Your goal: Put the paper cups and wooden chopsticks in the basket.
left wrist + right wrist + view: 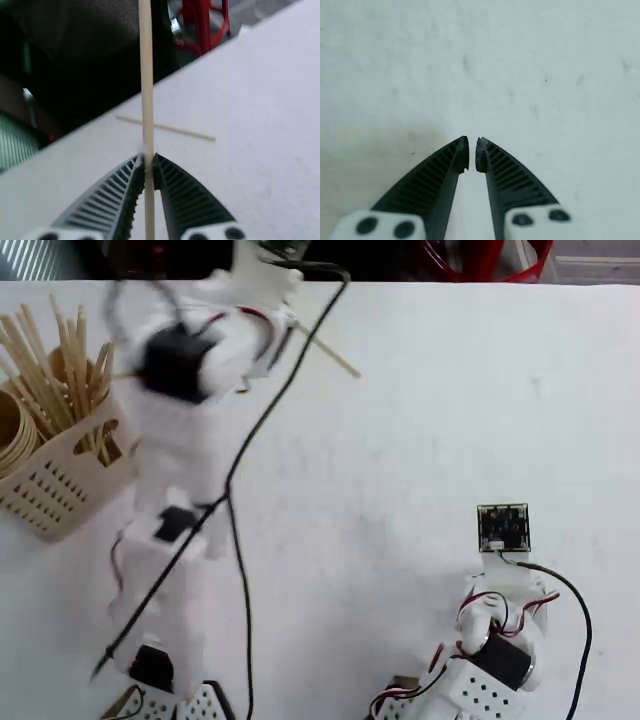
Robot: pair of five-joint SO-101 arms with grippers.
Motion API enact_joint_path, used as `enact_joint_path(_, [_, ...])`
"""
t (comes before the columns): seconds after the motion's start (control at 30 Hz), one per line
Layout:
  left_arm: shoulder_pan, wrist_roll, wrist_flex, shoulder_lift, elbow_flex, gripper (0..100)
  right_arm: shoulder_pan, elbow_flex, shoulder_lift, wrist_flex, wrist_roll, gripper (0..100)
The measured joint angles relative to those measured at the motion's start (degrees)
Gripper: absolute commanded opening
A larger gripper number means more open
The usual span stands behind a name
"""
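**Left gripper.** The left gripper (149, 162) is clamped on a chopstick (146, 75). The stick passes between the two fingertips. In the left wrist view its long axis runs straight from the bottom edge to the top edge of the frame, in line with the gripper.

**Second chopstick.** A second chopstick (167, 128) lies flat on the white table (260, 100) at frame centre, beyond the fingertips. Its long axis runs from left to right with a slight downward slope, crossing behind the held stick almost at a right angle.

**High view.** The left arm (185, 440) extends from the lower left to the upper centre of the frame. A stick (330, 355) runs from beside its head toward the lower right. This is the lying one, not the held stick.

**Basket.** The basket (60, 490) stands at the left edge. The bundle of chopsticks (40, 370) in it leans and fans toward the upper left. Paper cups (12, 440) sit in it at the frame edge.

**Right gripper.** The right arm (495, 640) sits at the lower right. The right gripper (471, 155) is narrow, with a thin slit between its tips, and holds nothing over bare table.
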Motion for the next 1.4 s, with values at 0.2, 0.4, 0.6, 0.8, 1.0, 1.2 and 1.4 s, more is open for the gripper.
enact_joint_path(0.2, [-10.11,-2.02,0.0,-23.74,-0.53,2,0.0,0.0,0.0,0.0,0.0,4.5])
enact_joint_path(0.4, [-27.78,1.76,-3.78,-28.84,-0.62,2,0.0,0.0,0.0,0.0,0.0,4.5])
enact_joint_path(0.6, [-36.57,9.67,-8.97,-20.57,-0.53,2,0.0,0.0,0.0,0.0,0.0,4.5])
enact_joint_path(0.8, [-40.7,14.68,-12.84,-10.64,-0.53,2,0.0,0.0,0.0,0.0,0.0,4.5])
enact_joint_path(1.0, [-40.79,14.95,-10.55,-8.79,-0.53,2,0.0,0.0,0.0,0.0,0.0,4.5])
enact_joint_path(1.2, [-40.7,14.95,-8.97,-7.12,-0.53,2,0.0,0.0,0.0,0.0,0.0,4.5])
enact_joint_path(1.4, [-39.3,12.04,-2.46,-8.18,-0.53,2,0.0,0.0,0.0,0.0,0.0,4.5])
